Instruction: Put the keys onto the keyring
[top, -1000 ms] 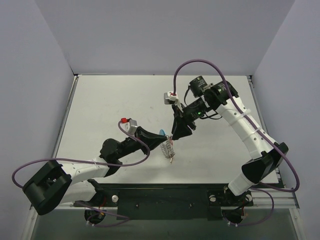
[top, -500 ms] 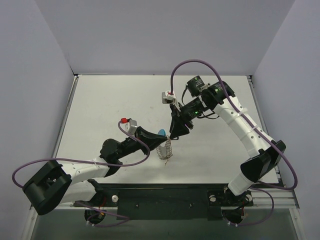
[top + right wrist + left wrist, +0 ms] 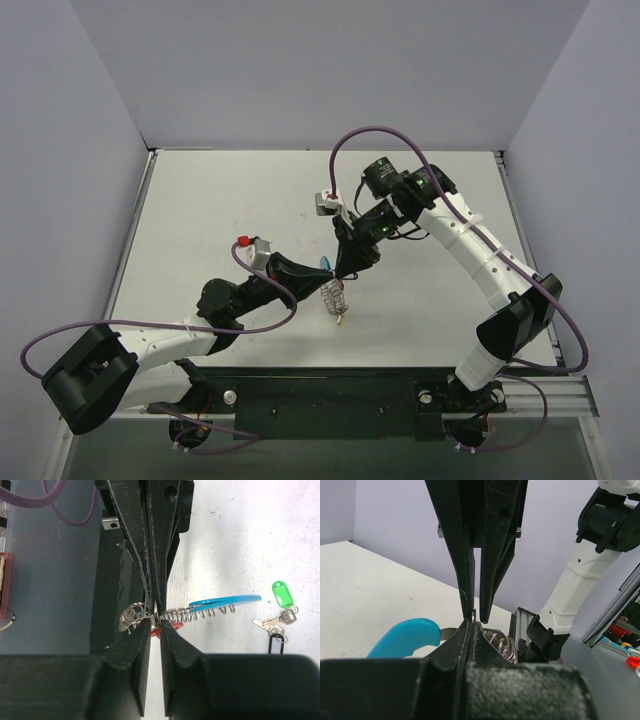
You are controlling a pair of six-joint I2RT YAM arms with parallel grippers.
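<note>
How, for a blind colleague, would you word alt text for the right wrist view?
The left gripper, from the top, and the right gripper, from the bottom, meet tip to tip at a coiled keyring with a blue tag. A green-tagged key and a black-tagged key lie on the white table at right.

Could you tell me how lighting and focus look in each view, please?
Top external: even, diffuse light, soft shadows, no glare; the keyring is sharp but tiny. Left wrist: the left tool fills the foreground dark and blurred; the blue tag is in focus. Right wrist: the right tool is a soft black mass below, while the chain and the green-tagged key are crisp.
</note>
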